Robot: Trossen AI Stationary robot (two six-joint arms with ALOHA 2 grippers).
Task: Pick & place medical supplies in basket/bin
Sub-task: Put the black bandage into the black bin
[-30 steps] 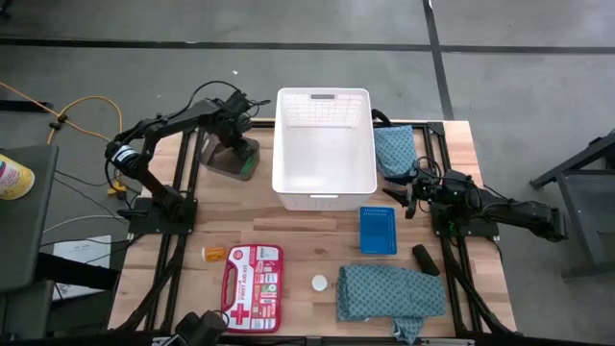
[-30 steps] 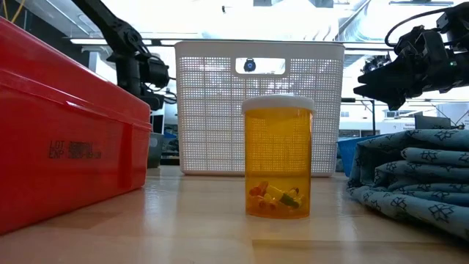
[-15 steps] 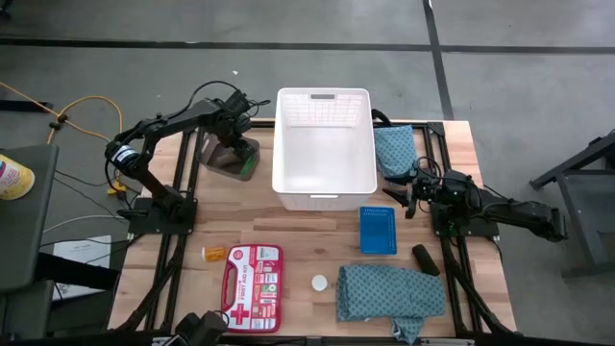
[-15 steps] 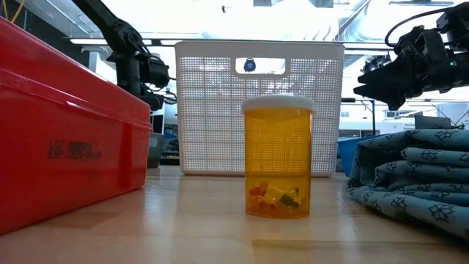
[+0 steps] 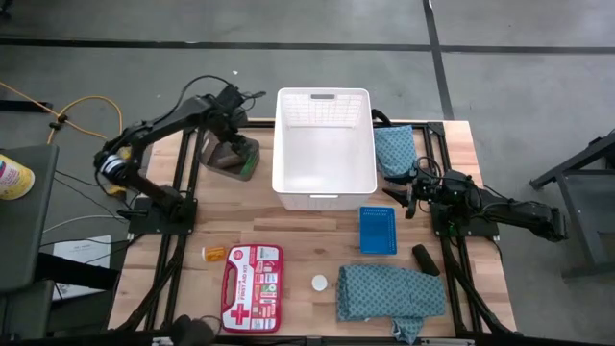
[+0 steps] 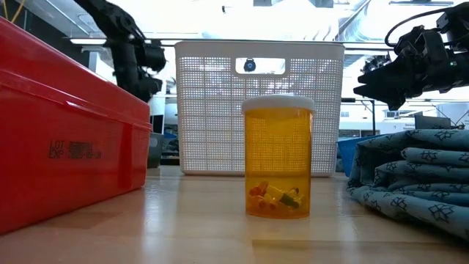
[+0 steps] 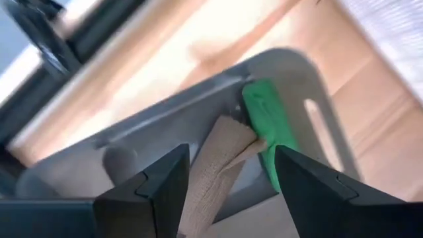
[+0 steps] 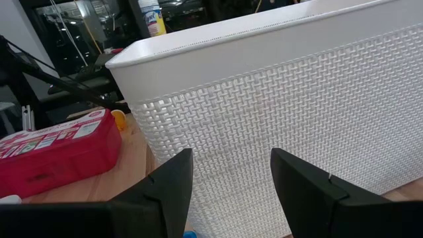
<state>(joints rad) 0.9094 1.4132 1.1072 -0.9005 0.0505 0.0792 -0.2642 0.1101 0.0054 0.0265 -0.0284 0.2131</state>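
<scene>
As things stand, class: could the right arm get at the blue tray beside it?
Probably yes: the right tool hangs open just beside the blue tray, with bare tabletop between them.

White latticed basket (image 5: 323,144), teal patterned cloths (image 5: 389,293), orange bottle (image 6: 278,158), red case (image 5: 252,275)

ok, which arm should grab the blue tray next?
Right, probably. The right pincer hovers open just beside the blue tray, on the same side of the white basket. The left pincer is across the basket, open over the grey bin.
</scene>
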